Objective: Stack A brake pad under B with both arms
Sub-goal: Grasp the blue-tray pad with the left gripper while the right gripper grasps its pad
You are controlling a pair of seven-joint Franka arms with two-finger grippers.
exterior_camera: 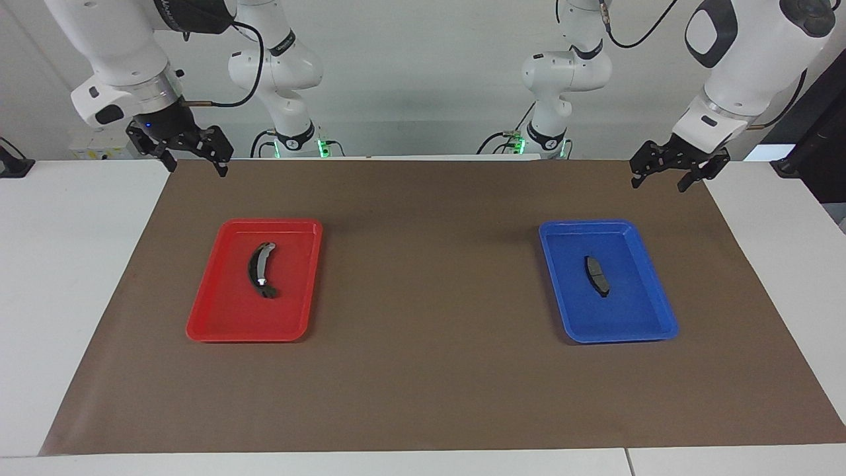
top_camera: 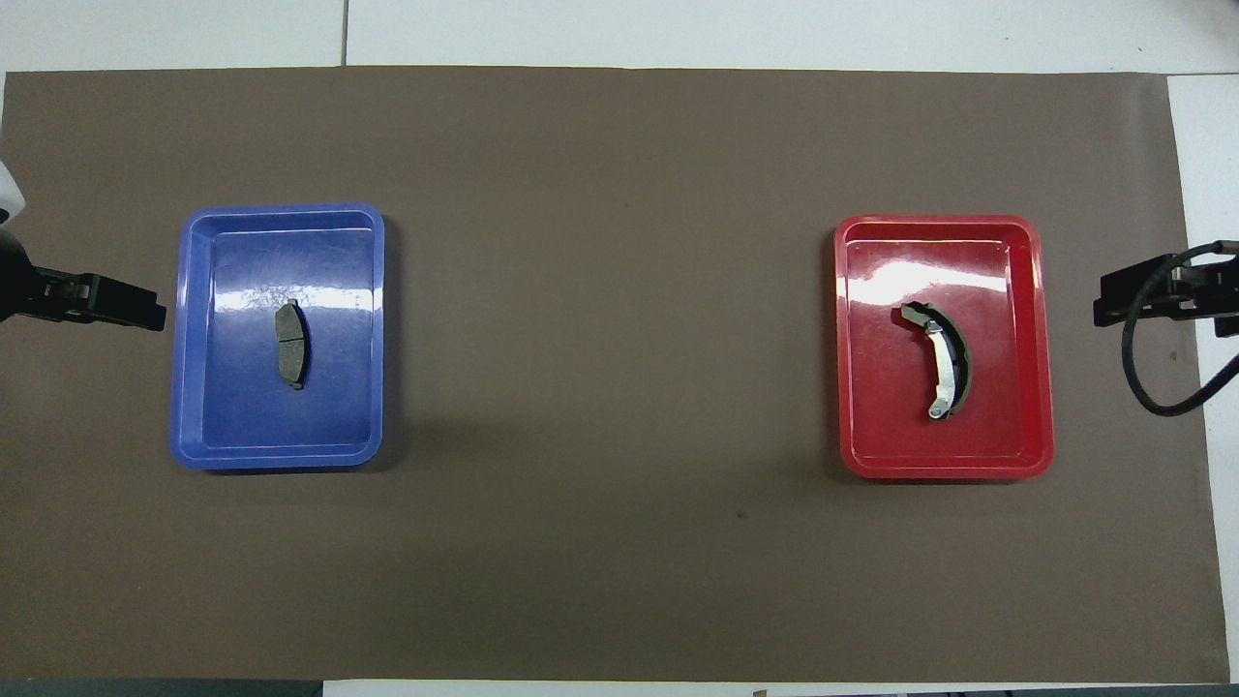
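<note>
The A brake pad (exterior_camera: 597, 276), short and dark grey with a groove across it, lies in the blue tray (exterior_camera: 628, 311) toward the left arm's end of the table; it also shows in the overhead view (top_camera: 290, 345). B (exterior_camera: 260, 270), the long crescent piece with a silver band, lies in the red tray (exterior_camera: 231, 317) toward the right arm's end; it also shows in the overhead view (top_camera: 944, 362). My left gripper (exterior_camera: 659, 186) hangs open and empty over the mat's edge, clear of the blue tray. My right gripper (exterior_camera: 196, 168) hangs open and empty over the mat's opposite edge, clear of the red tray.
A brown mat (exterior_camera: 429, 297) covers the table between and around the two trays. The blue tray (top_camera: 242, 436) and red tray (top_camera: 968, 455) stand well apart. A black cable (top_camera: 1152, 387) loops by my right gripper (top_camera: 1103, 310). My left gripper (top_camera: 155, 315) shows at the mat's edge.
</note>
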